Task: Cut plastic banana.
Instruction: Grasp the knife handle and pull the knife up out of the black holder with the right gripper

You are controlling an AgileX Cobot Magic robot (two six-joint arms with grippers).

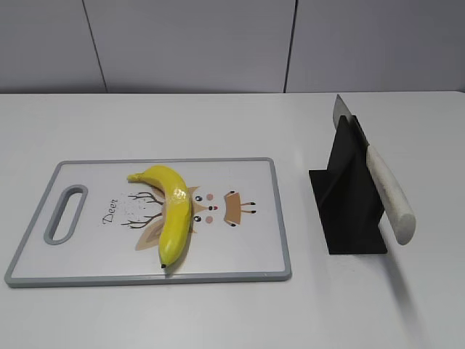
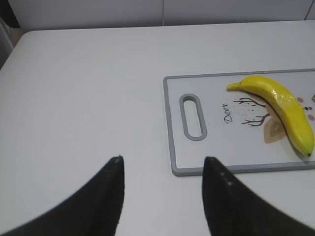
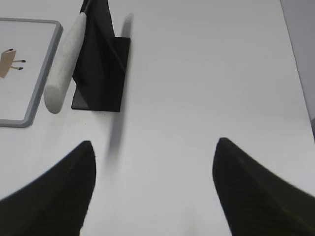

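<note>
Plastic banana [image 1: 173, 213]: lies on the cutting board [image 1: 87, 256], right of the board's middle, over the printed deer drawing.
Banana axis: long axis runs mostly near to far; the stem end curves to the far left, the dark blunt tip points at the board's near edge.
Cutting board: white with a grey rim, flat on the white table [image 1: 218, 313]; its handle slot [image 1: 65, 213] is at the left end.
Knife [image 1: 383, 185]: rests tilted in a black stand [image 1: 349, 218], right of the board and apart from it; pale handle sticks out toward the near side, blade up at the far side.
Left end effector [image 2: 162, 169]: spread wide, holding nothing, over bare table near the board's left corner.
Right end effector [image 3: 153, 147]: spread wide, holding nothing, over bare table nearer than the stand.
</note>
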